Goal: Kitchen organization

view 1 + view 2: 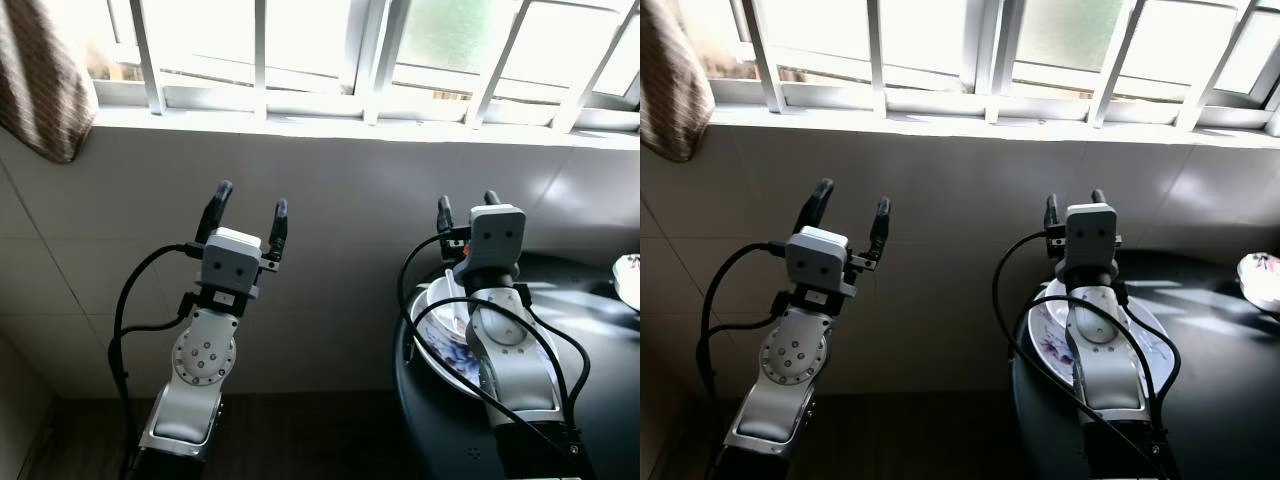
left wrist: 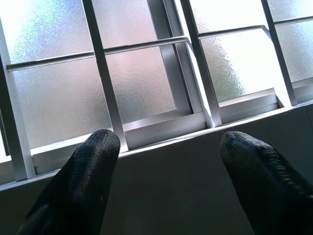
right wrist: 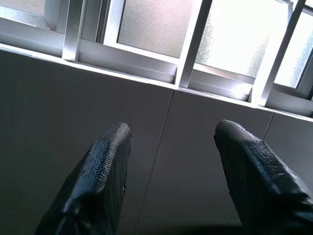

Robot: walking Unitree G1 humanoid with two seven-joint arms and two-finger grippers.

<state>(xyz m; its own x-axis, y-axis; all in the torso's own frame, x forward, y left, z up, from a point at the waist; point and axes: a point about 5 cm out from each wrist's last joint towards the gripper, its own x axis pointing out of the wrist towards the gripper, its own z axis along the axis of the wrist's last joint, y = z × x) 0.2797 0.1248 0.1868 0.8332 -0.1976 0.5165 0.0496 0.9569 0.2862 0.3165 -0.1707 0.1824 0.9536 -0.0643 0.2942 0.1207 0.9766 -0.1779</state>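
Both silver arms are raised before a white tiled wall (image 1: 330, 260) beneath a barred window (image 1: 380, 50) with frosted panes, bright daylight pouring through. The left pincer (image 1: 248, 218) stands with its two black fingers spread wide and holds nothing, its tips pointing up toward the sill (image 1: 300, 125); in the left wrist view the fingers (image 2: 83, 186) frame the window bars and the ledge with open air between them. The right pincer (image 1: 466, 208) is likewise lifted and empty, its fingers parted; the right wrist view shows both pads (image 3: 98, 181) well apart against the tiled wall and the window frame above. Below the right arm sits a round black tabletop (image 1: 590, 380), sunlight striking its surface. A white plate (image 1: 437, 340) with a dark pattern lies near the tabletop's left edge, partly hidden behind the right arm and its black cables, not touched by either pincer. At the tabletop's far right edge, a small white dish (image 1: 629, 280) with a floral print is partly cut off by the frame. A brown striped cloth (image 1: 40, 85) hangs at the upper left, beside the window. The left arm stands clear of the tabletop, over a dark floor (image 1: 300, 435) at the foot of the wall.
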